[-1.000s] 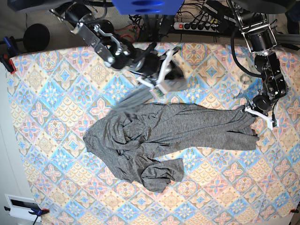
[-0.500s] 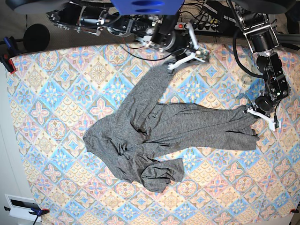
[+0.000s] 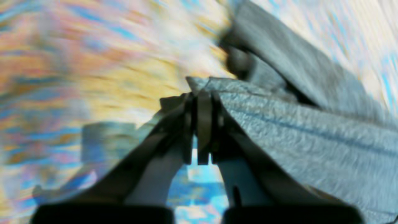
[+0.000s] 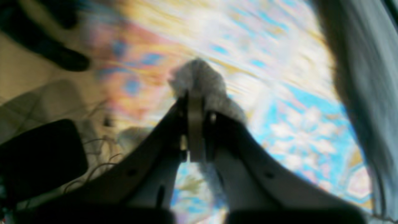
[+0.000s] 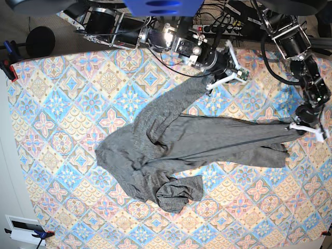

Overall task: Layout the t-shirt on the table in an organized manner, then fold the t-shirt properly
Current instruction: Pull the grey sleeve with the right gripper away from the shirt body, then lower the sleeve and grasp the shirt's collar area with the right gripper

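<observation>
Patterned cloth of blue, pink and cream diamonds covers the table [image 5: 62,93], seen from above in the base view. Nearest the front edge, the t-shirt [image 5: 171,150] ends in a rolled lump of grey knit; behind it the bunched body lies left of centre. One stretch of fabric runs right across the table to the left gripper [image 5: 306,128]. Another rises diagonally to the right gripper [image 5: 226,79] near the far edge. Beyond the table a power strip [image 5: 215,28] and cables lie on the floor; writing on them is too small to read.

Only the base view shows the whole garment and both arms. The left wrist view is motion-blurred, yet shows what the overhead cannot: the left gripper [image 3: 203,124] pinched tight on a fabric edge, with taut ridged cloth [image 3: 311,133] spreading to its right. The right wrist view, also blurred, shows the right gripper [image 4: 194,124] clamped on a pale tuft of knit, and more grey fabric [image 4: 367,77] hanging along the frame's right side. No label or print is visible on the shirt.

Compared with half a second ago, the right gripper has carried its piece further right along the far edge, and the left gripper has drawn its end further right, so that stretch now lies longer and flatter. The front lump is unchanged.
</observation>
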Robot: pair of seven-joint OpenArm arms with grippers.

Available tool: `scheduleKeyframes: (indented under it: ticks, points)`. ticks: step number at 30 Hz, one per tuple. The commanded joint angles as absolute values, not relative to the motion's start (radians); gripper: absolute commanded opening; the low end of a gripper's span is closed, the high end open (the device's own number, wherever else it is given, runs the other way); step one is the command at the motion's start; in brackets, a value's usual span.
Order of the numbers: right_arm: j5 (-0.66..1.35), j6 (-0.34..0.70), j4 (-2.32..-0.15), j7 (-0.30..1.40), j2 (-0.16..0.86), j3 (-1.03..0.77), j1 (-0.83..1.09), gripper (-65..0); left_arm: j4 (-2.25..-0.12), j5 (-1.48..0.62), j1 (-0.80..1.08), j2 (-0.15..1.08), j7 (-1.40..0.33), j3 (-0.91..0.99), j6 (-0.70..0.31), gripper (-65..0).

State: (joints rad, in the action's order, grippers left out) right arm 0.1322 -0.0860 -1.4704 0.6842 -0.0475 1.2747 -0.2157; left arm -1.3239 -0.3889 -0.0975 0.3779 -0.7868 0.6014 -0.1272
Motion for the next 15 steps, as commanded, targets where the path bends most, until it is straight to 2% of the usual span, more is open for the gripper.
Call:
scheduleKeyframes:
  ticks: [1, 6, 13, 15]
  points:
    - [0.136, -0.079, -1.472, 0.630, -0.091, 1.277, -0.225, -65.0, -1.343, -0.395, -0.113, 0.398, -0.760, 0.627, -0.128, -62.8]
    - [0.136, -0.079, -1.357, 0.562, -0.145, 1.277, -0.225, -65.0, -1.343, -0.397, -0.113, 0.398, -0.759, 0.700, -0.128, -62.8]
    - [0.136, -0.079, -1.302, 0.440, -0.151, 1.277, -0.225, -64.9, -1.343, -0.390, -0.113, 0.398, -0.759, 0.702, -0.128, -62.3]
    - [0.136, -0.079, -1.303, 0.438, -0.151, 1.279, -0.225, -62.4, -1.343, -0.389, -0.113, 0.398, -0.759, 0.702, -0.128, -62.3]
